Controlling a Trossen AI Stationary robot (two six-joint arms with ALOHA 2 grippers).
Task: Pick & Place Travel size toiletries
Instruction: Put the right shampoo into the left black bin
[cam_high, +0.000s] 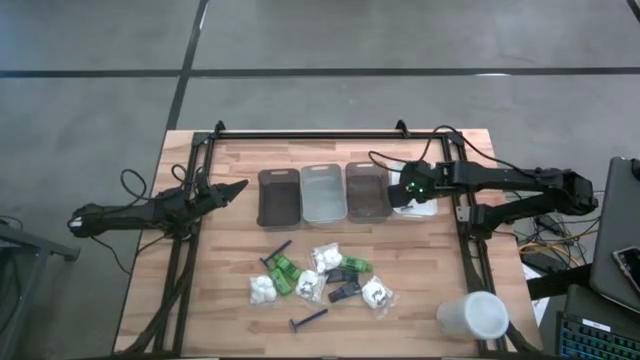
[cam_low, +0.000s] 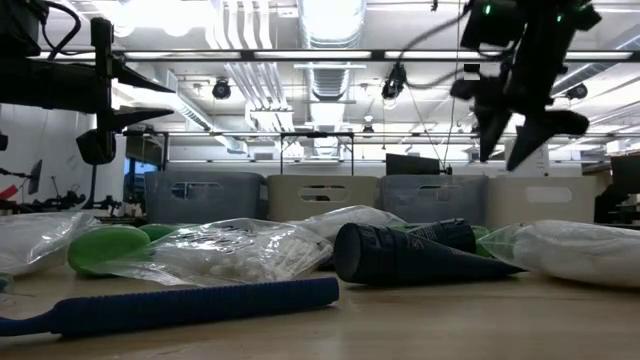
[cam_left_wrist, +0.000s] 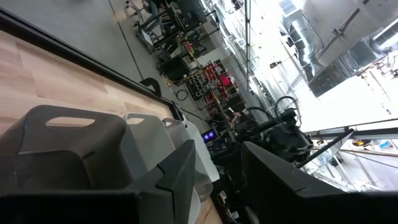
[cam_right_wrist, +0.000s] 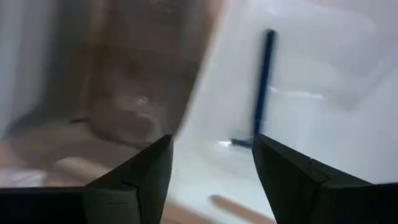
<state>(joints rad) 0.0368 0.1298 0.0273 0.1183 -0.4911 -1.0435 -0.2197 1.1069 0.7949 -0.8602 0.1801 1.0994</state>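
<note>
Toiletries pile (cam_high: 318, 282) near tabletop front edge, centre; blue razor (cam_high: 308, 321) nearest front. Right gripper (cam_high: 409, 190) above white bin (cam_high: 421, 207) at right end of back row, fingers spread, empty; razor in bin (cam_right_wrist: 261, 93) lying below. Left gripper (cam_high: 235, 187) idle near left edge, fingers part spread, empty. Risk: finger clips bin wall on retract, shifts bin.

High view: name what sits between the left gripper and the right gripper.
In the high view, three bins stand in a row between the left gripper and the right gripper, which hangs over the white bin.
</note>
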